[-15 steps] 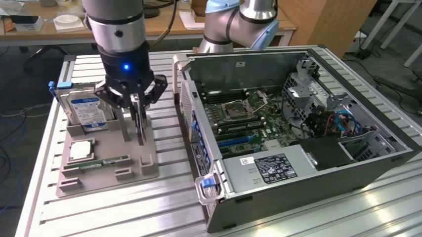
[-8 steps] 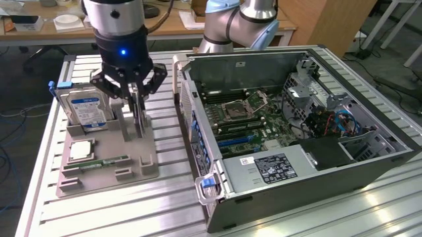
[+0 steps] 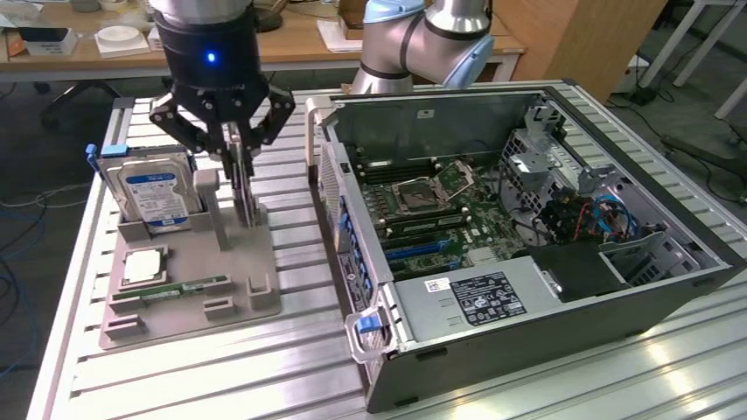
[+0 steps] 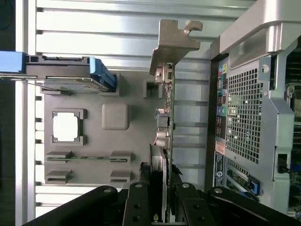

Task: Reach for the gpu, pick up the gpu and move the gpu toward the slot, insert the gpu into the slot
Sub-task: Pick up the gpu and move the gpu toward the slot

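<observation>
The gpu (image 3: 247,206) stands on edge in the grey holder (image 3: 251,297), a thin dark card. In the wrist view the gpu (image 4: 168,117) is edge-on, with its silvery end bracket (image 4: 171,44) at the far end. My gripper (image 3: 240,162) hangs straight above the holder, one finger on each side of the card's upper edge, shut on it. The wrist view has the gripper (image 4: 164,200) with the black fingers (image 4: 138,202) against the card. The slot area is the blue connectors (image 3: 421,249) on the motherboard inside the open computer case (image 3: 526,324).
In the same holder stand a blue-labelled hard drive (image 3: 154,192), a square processor chip (image 3: 143,265) and a green memory stick (image 3: 181,287). The case's rear wall (image 4: 244,117) stands close beside the holder. All rests on a ribbed metal table (image 3: 175,385); desks stand behind it.
</observation>
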You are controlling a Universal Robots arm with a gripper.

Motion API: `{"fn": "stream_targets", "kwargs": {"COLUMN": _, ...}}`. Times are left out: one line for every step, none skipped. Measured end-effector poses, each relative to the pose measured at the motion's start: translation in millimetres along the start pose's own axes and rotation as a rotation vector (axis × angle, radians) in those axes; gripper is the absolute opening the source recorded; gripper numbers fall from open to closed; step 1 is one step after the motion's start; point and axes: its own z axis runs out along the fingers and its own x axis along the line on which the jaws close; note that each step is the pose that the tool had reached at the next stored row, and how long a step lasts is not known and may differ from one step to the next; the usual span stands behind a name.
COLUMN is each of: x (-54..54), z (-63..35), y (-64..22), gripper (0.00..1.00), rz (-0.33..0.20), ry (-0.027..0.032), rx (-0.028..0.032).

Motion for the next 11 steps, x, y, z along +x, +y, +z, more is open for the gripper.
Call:
{"fn": "stream_targets", "kwargs": {"x": -0.1, "z": -4.8, "y": 0.2, "gripper": 0.26, "rz": 0.000, "ry": 0.0001, "rx": 0.0000}}
{"fn": "stream_targets", "kwargs": {"x": -0.2, "z": -9.3, "y": 0.3, "gripper": 0.26, "rz": 0.000, "ry": 0.0001, "rx": 0.0000}}
{"fn": "stream_targets", "kwargs": {"x": -0.3, "z": -13.7, "y": 0.5, "gripper": 0.26, "rz": 0.000, "ry": 0.0000, "rx": -0.0001}}
{"fn": "stream_targets", "kwargs": {"x": -0.4, "z": -18.3, "y": 0.6, "gripper": 0.26, "rz": 0.000, "ry": 0.0001, "rx": 0.0000}}
{"fn": "stream_targets", "kwargs": {"x": -0.5, "z": -22.8, "y": 0.8, "gripper": 0.26, "rz": 0.000, "ry": 0.0001, "rx": 0.0000}}
{"fn": "stream_targets", "kwargs": {"x": -0.6, "z": -27.5, "y": 1.0, "gripper": 0.26, "rz": 0.000, "ry": 0.0000, "rx": 0.0000}}
{"fn": "stream_targets", "kwargs": {"x": -0.7, "z": -32.0, "y": 1.1, "gripper": 0.26, "rz": 0.000, "ry": 0.0000, "rx": 0.0000}}
{"fn": "stream_targets", "kwargs": {"x": -0.8, "z": -36.6, "y": 1.3, "gripper": 0.26, "rz": 0.000, "ry": 0.0001, "rx": 0.0001}}
{"fn": "stream_targets", "kwargs": {"x": -0.9, "z": -41.0, "y": 1.4, "gripper": 0.26, "rz": 0.000, "ry": 0.0001, "rx": 0.0002}}
{"fn": "stream_targets", "kwargs": {"x": -0.9, "z": -45.4, "y": 1.6, "gripper": 0.26, "rz": 0.000, "ry": 0.0000, "rx": 0.0003}}
{"fn": "stream_targets", "kwargs": {"x": -1.0, "z": -49.5, "y": 1.7, "gripper": 0.26, "rz": 0.000, "ry": 0.0001, "rx": 0.0004}}
